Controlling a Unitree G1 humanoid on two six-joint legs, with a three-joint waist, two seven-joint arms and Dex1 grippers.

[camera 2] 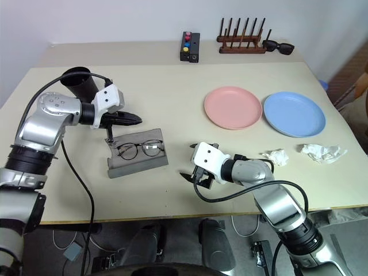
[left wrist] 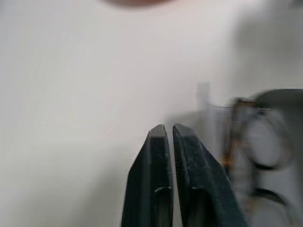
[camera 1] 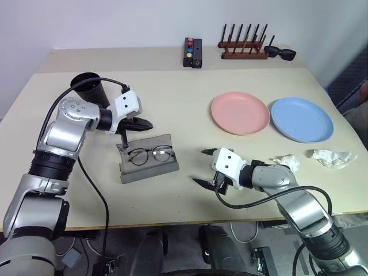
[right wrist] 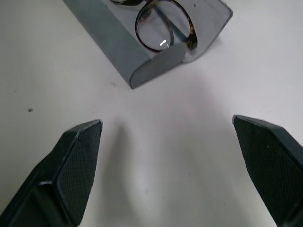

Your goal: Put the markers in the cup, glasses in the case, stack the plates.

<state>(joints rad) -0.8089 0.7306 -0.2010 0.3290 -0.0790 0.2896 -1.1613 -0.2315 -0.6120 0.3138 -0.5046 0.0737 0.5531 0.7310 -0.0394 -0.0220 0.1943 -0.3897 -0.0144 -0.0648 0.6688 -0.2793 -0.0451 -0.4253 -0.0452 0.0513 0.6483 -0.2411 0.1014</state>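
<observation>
Two round plastic plates, pale pink (camera 1: 240, 113) and light blue (camera 1: 302, 119), lie unstacked beyond the wide-open right fingers (camera 1: 206, 167); thin dark-rimmed glasses (camera 1: 150, 154) rest in the grey case (camera 1: 146, 159) just below the closed, empty left fingers (camera 1: 144, 122); lid-closing likely follows.

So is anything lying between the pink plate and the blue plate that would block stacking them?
Nothing visible. The pink plate and blue plate lie side by side, almost touching, both empty. The crumpled tissues sit nearer the table edge, off that path.
</observation>
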